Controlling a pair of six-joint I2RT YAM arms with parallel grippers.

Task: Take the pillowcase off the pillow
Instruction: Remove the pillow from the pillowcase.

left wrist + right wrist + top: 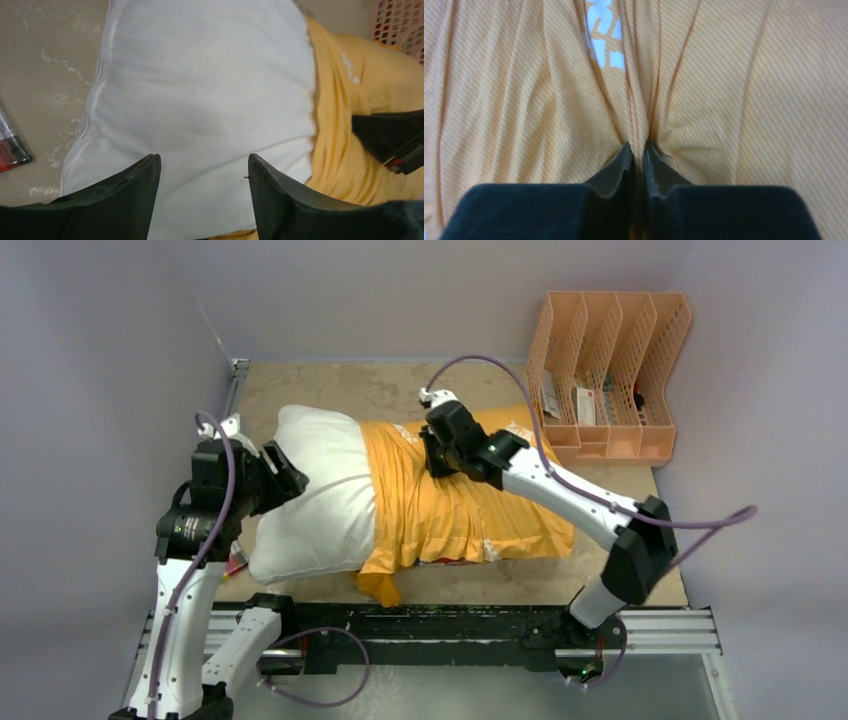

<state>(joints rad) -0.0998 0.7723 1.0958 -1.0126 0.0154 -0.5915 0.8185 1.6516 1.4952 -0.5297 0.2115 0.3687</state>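
Left hand (204, 159) spread, right hand (637, 147) pinched.

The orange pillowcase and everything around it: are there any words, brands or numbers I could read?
No text reads whole.
White letters on the pillowcase: creased into folds, unreadable.
Items in the peach organiser: print too small.
Red-and-black packet beside the pillow: blurred, nothing legible.

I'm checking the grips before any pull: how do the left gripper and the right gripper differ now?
The left gripper stands open, jaws wide apart; the right gripper is pinched shut on a fold of cloth. The left gripper faces the bare white pillow; the right gripper holds the orange pillowcase. Both are black and two-fingered.
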